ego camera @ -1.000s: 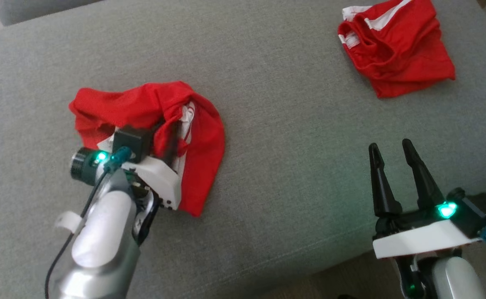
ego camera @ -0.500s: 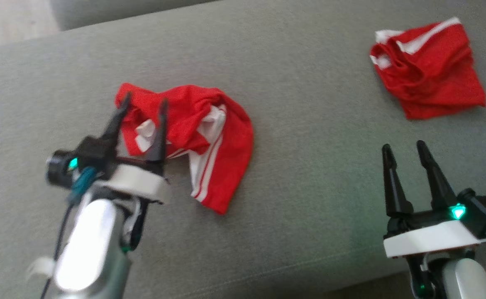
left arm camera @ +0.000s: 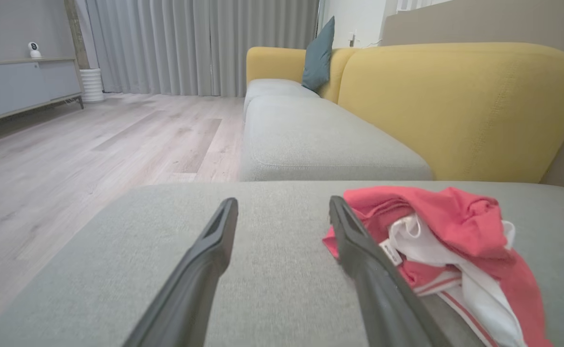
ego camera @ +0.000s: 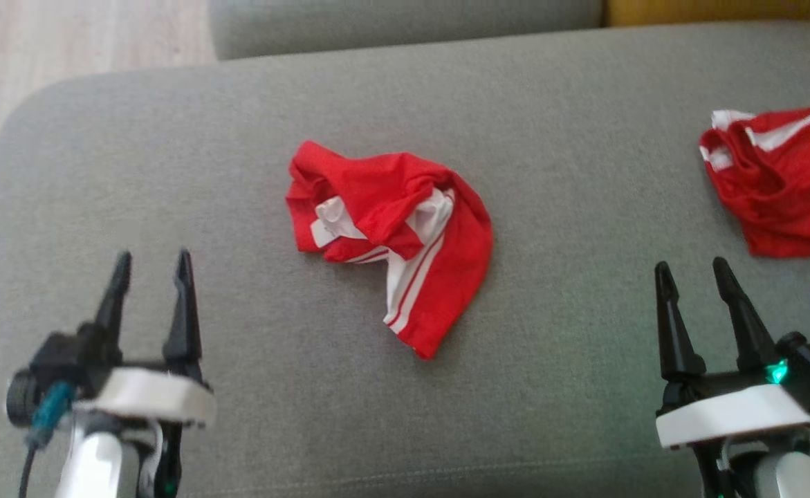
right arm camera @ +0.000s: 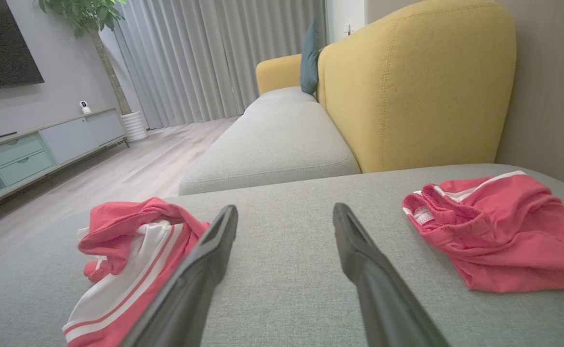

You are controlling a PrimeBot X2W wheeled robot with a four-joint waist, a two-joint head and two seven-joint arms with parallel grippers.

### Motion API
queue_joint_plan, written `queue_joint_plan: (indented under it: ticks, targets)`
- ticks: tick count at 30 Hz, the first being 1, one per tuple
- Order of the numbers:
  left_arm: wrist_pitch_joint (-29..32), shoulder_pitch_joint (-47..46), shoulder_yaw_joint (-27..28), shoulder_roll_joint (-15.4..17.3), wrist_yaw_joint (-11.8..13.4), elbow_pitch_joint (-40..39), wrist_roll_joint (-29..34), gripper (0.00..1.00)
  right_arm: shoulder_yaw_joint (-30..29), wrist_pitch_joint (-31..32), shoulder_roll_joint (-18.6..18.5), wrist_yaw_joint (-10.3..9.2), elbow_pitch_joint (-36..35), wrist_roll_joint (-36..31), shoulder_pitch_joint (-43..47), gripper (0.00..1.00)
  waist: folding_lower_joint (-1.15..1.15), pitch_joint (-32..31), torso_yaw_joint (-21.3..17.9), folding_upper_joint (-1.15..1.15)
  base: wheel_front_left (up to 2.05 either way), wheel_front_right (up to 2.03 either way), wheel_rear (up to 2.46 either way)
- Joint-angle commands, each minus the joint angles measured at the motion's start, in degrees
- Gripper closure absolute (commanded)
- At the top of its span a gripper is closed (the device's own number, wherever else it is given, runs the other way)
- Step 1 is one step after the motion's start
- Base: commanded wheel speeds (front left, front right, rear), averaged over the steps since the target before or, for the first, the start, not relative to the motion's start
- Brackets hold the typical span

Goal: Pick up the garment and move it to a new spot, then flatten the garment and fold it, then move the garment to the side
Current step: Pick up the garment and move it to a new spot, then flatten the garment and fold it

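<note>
A crumpled red garment point(ego camera: 391, 235) with white panels and stripes lies loose in the middle of the grey sofa cushion point(ego camera: 238, 138). In the left wrist view the garment point(left arm camera: 445, 226) sits just right of my fingers; in the right wrist view the garment point(right arm camera: 127, 246) lies to the left. My left gripper point(ego camera: 153, 257) is open and empty at the lower left, well apart from the cloth. The left gripper point(left arm camera: 283, 202) has bare cushion between its fingers. My right gripper point(ego camera: 690, 265) is open and empty at the lower right, and the right gripper point(right arm camera: 285, 208) points at bare cushion.
A second red garment point(ego camera: 785, 187) lies bunched at the right edge, also seen as the second garment point(right arm camera: 498, 226). The cushion's left end drops to a wooden floor point(ego camera: 66, 41). A yellow backrest point(right arm camera: 416, 86) rises behind.
My left gripper opened, let go of the garment and drew back toward the lower left. The garment now lies free. The head camera shifted, so the whole scene slid right and down.
</note>
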Motion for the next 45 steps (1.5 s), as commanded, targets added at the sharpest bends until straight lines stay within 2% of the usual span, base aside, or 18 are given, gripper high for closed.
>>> queue_joint_plan:
  ticks: [1, 9, 21, 31, 45]
  targets:
    - [-0.7, -0.7, 2.5, 1.3, -0.6, -2.2, -0.2, 0.00, 0.8, 0.2, -0.3, 0.21, -1.9, -0.3, -0.6, 0.00, 0.00, -1.2, 1.1, 0.00, 0.00, 0.00, 0.00]
    - [-0.7, 5.0, 2.6, 2.0, -2.9, -2.8, -0.1, 0.00, 1.2, 1.0, -0.3, 0.21, -1.7, -1.2, 1.9, 0.00, 0.00, -4.0, 2.1, 0.00, 0.00, 0.00, 0.00]
    - [-0.1, 9.6, 0.7, 1.6, -1.0, -4.7, 1.7, 0.00, 1.4, 1.9, -0.3, 0.21, -2.3, -0.3, 5.0, 0.00, 0.00, -6.5, 1.5, 0.00, 0.00, 0.00, 0.00]
    - [0.5, 9.9, 0.4, 1.8, 0.4, -5.8, 2.1, 0.00, 1.4, 2.4, -0.3, 0.21, -2.5, -0.4, 5.0, 0.00, 0.00, -6.7, 1.5, 0.00, 0.00, 0.00, 0.00]
    - [0.6, 9.6, -0.7, 2.3, 1.0, -6.2, 2.6, 0.00, 0.9, 2.9, -0.3, 0.21, -3.0, -0.2, 4.7, 0.00, 0.00, -6.4, 2.0, 0.00, 0.00, 0.00, 0.00]
